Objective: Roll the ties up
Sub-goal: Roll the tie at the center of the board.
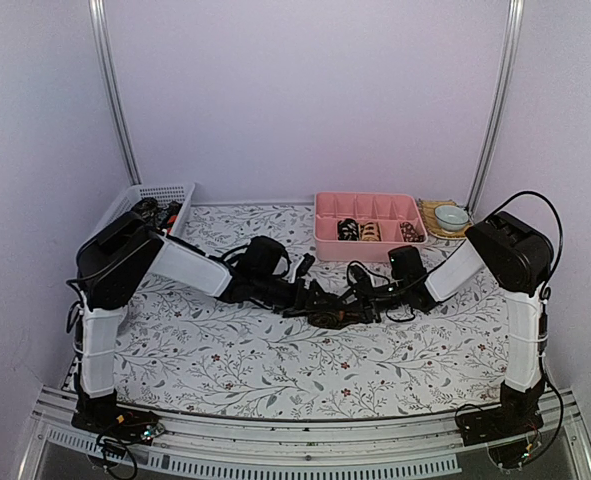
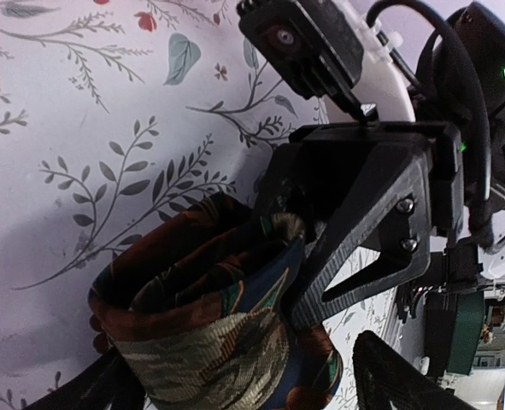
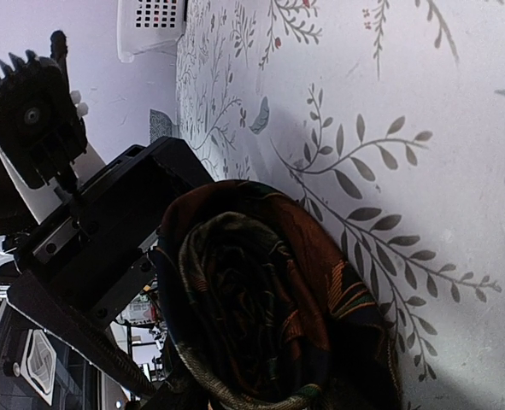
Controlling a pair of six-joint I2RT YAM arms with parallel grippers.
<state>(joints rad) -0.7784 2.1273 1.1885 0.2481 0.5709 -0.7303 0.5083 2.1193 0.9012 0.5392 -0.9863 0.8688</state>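
in front of pink tray: right gripper pinched edge of coiled tie, left gripper gaped around it gripping nothing; should close gently to keep it tight.

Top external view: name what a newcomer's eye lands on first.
Both arms meet at mid-table over a coiled tie, reddish-brown and olive; the right gripper has its jaws clamped on it. At the back, a pink compartment tray holds rolled ties, with a white mesh basket far left.
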